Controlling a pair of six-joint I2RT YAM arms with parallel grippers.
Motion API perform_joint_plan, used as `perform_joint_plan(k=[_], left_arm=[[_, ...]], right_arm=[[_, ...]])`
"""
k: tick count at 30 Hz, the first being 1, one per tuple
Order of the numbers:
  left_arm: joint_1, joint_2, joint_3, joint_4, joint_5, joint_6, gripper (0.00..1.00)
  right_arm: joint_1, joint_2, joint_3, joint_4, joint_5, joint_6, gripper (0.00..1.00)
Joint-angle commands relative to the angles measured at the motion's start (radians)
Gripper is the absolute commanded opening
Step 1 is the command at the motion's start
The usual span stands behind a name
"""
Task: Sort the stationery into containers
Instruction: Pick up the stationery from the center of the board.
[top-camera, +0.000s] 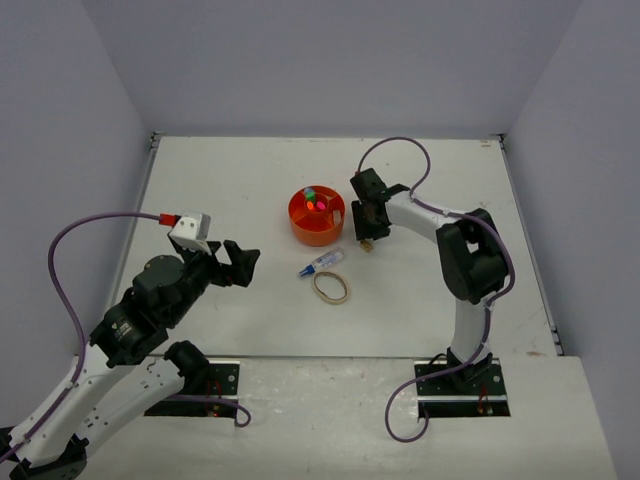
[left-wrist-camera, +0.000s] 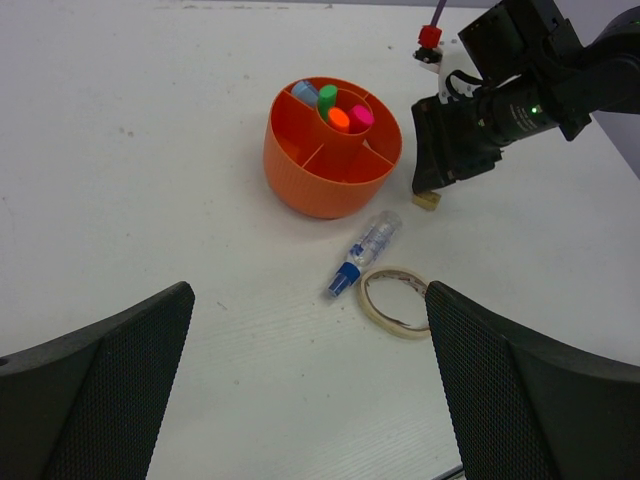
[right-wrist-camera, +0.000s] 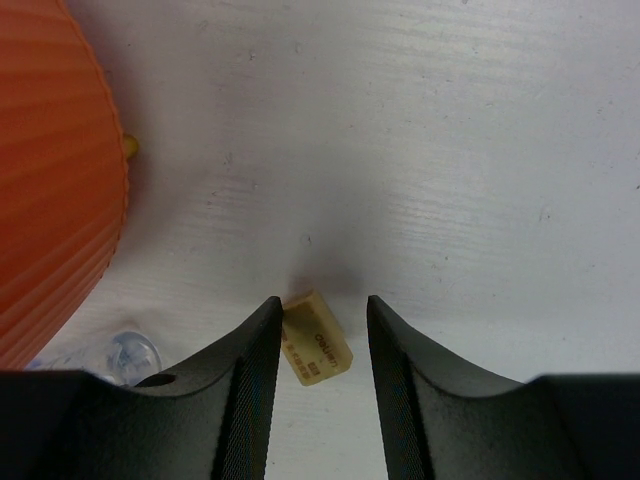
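The round orange organizer (top-camera: 300, 228) (left-wrist-camera: 300, 175) (right-wrist-camera: 50, 180) stands mid-table. Green (left-wrist-camera: 328, 93), orange (left-wrist-camera: 340, 118) and pink (left-wrist-camera: 362, 116) capped highlighters stand in its centre cup, and a pale blue marker (left-wrist-camera: 304, 90) stands in the ring. To its right a small tan block (right-wrist-camera: 318, 352) (left-wrist-camera: 428, 200) lies on the table. My right gripper (right-wrist-camera: 321, 300) (top-camera: 366, 238) straddles the block. Its left finger touches the block and a gap shows at the right finger. The blue-tipped pen (top-camera: 322, 264) (left-wrist-camera: 362, 255) and thin roll of tan tape lie in front of the organizer. My left gripper (left-wrist-camera: 308, 290) (top-camera: 240, 265) hovers open, well to their left.
White walls close in the table on three sides. A small yellowish bit (right-wrist-camera: 130, 147) peeks out beside the organizer's wall. The right arm's purple cable (top-camera: 395, 145) loops over the back of the table.
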Motion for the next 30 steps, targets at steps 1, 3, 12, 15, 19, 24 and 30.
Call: perform_joint_plan(k=[1,3,12,15,19,24,30], left_arm=[[-0.001,-0.003,-0.009,0.018,-0.001,0.037,1.0],[0.0,-0.001,-0.008,0.02,0.003,0.038,1.0],[0.0,-0.003,-0.011,0.021,0.006,0.038,1.0],[-0.001,0.005,-0.009,0.023,0.008,0.038,1.0],[-0.001,0.008,-0.008,0.022,0.01,0.038,1.0],[-0.001,0.005,-0.008,0.021,0.009,0.038,1.0],[-0.001,0.014,-0.008,0.023,0.013,0.04,1.0]], right_arm=[[0.009,-0.005,-0.049,-0.038,-0.012,0.024,0.42],[0.01,-0.026,-0.068,-0.025,-0.028,0.033,0.42],[0.024,-0.079,-0.097,-0.016,-0.026,0.055,0.42],[0.025,-0.1,-0.097,-0.018,-0.024,0.056,0.43],[0.025,-0.097,-0.088,-0.033,-0.023,0.047,0.44],[0.025,-0.061,-0.086,-0.036,-0.013,0.051,0.36],[0.035,-0.093,-0.079,-0.04,-0.005,0.067,0.09]])
